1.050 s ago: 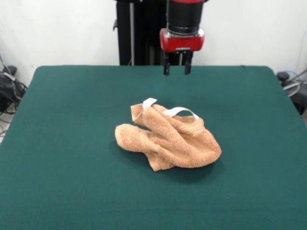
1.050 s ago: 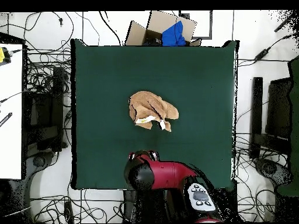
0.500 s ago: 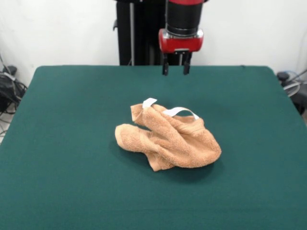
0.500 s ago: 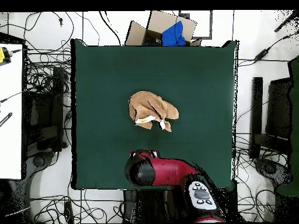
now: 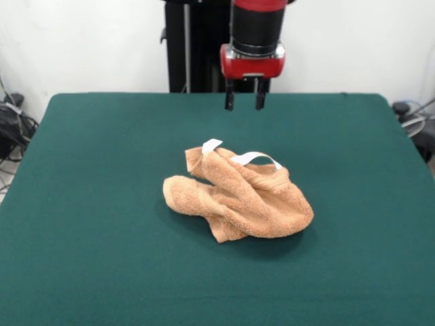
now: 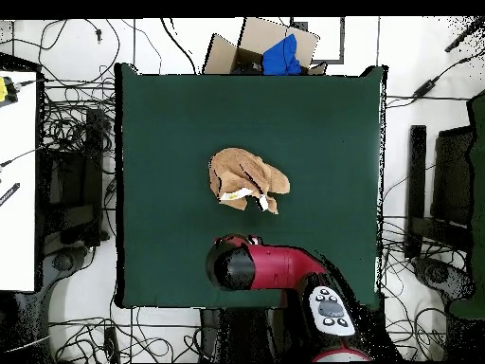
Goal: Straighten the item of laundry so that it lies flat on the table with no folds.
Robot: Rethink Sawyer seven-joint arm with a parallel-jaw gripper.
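Observation:
The item of laundry (image 5: 238,193) is a light orange-tan towel, crumpled in a heap with folds near the middle of the dark green table (image 5: 95,170). White tags stick up from its far edge. In the overhead view the towel (image 6: 246,178) lies just beyond the arm's red and black head (image 6: 234,266). My gripper (image 5: 244,102) hangs open above the table's far side, behind the towel and apart from it, holding nothing.
A cardboard box with a blue thing (image 6: 275,49) sits off the table's edge opposite the robot. Cables and dark equipment (image 6: 71,180) lie on the floor on both sides. A white surface (image 6: 17,180) stands at the overhead view's left.
The arm has moved slightly toward the towel and a little leftward in the front view. The towel has not moved, and the gripper stays open.

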